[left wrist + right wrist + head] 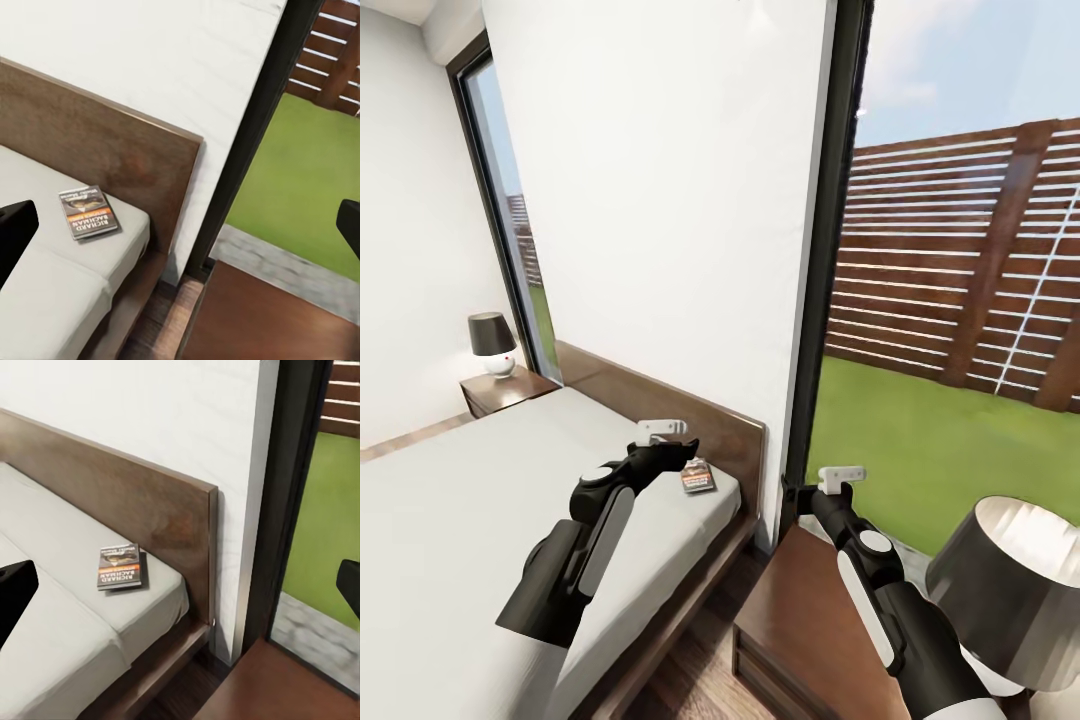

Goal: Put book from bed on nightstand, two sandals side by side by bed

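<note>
The book [698,476] lies flat on the bed's pale mattress [480,500], at the corner near the dark headboard [700,410]. Its orange band shows in the left wrist view [88,211] and the right wrist view [120,565]. My left gripper [662,430] hovers open well above the mattress, short of the book and apart from it. My right gripper [842,474] stands open high in the air, short of the back of the near nightstand [800,620] and the black window frame. The sandals are out of view.
A grey-shaded lamp [1015,590] stands on the near nightstand at my right. A second nightstand [510,392] with a dark lamp [491,340] sits beyond the bed. A narrow strip of wood floor [705,670] separates the bed and the near nightstand.
</note>
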Robot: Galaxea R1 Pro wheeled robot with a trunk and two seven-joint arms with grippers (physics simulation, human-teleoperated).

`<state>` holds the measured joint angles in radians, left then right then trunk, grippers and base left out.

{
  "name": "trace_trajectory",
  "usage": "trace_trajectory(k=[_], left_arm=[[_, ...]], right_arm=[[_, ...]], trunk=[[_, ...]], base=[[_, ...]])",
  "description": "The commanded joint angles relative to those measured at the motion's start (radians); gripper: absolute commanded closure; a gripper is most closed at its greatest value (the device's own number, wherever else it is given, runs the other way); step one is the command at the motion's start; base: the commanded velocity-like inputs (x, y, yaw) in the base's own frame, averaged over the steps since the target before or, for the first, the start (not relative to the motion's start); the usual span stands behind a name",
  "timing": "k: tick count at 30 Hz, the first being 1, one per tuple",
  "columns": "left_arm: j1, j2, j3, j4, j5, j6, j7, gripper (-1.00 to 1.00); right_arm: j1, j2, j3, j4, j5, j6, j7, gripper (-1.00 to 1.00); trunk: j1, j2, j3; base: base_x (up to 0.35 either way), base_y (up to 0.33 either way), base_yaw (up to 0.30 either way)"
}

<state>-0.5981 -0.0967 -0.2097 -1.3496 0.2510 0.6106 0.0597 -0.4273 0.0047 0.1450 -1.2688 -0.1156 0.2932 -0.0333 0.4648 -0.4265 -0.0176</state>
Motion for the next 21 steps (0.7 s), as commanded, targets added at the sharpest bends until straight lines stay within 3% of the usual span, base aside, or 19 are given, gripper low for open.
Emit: trace_trajectory(k=[1, 4, 21], left_arm=[[0.0, 0.0, 0.0, -0.001, 0.011, 0.005, 0.006, -1.0], [0.0, 0.0, 0.0, 0.0, 0.01, 0.005, 0.006, -1.0], [0.001, 0.005, 0.003, 0.008, 0.008, 0.005, 0.01, -1.0]], right_arm=[[-0.001, 0.0, 0.001, -0.001, -0.01, 0.004, -0.004, -1.0], [-0.001, 0.0, 0.001, -0.001, -0.01, 0.004, -0.004, -1.0], [-0.001, 0.0, 0.001, -0.001, -0.01, 0.004, -0.004, -1.0]], trunk=[[-0.003, 0.005, 0.001], [-0.015, 0.026, 0.011], [-0.015, 0.026, 0.011]], base=[[0.0, 0.0, 0.0], [0.0, 0.0, 0.0], [0.0, 0.0, 0.0]])
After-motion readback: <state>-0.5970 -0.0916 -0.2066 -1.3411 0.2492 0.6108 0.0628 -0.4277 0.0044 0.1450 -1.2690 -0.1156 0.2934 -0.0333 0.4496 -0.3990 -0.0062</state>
